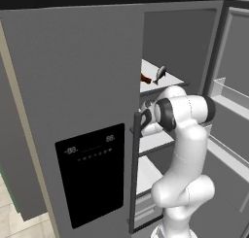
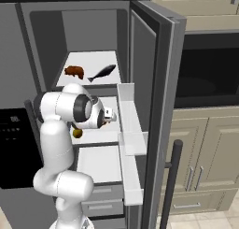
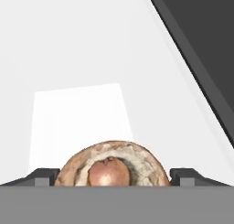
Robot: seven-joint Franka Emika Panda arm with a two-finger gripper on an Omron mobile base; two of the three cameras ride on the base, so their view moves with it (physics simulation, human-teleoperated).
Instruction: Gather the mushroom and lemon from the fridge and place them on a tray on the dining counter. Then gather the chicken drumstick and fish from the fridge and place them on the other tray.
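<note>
Down on the fridge's white middle shelf, the gripper sits with jaws spread wide on either side of the mushroom, not visibly squeezing it.

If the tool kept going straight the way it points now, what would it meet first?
Most likely the mushroom, which sits centred between the open tool's two fingertips on the white fridge shelf; how near is unclear.
</note>
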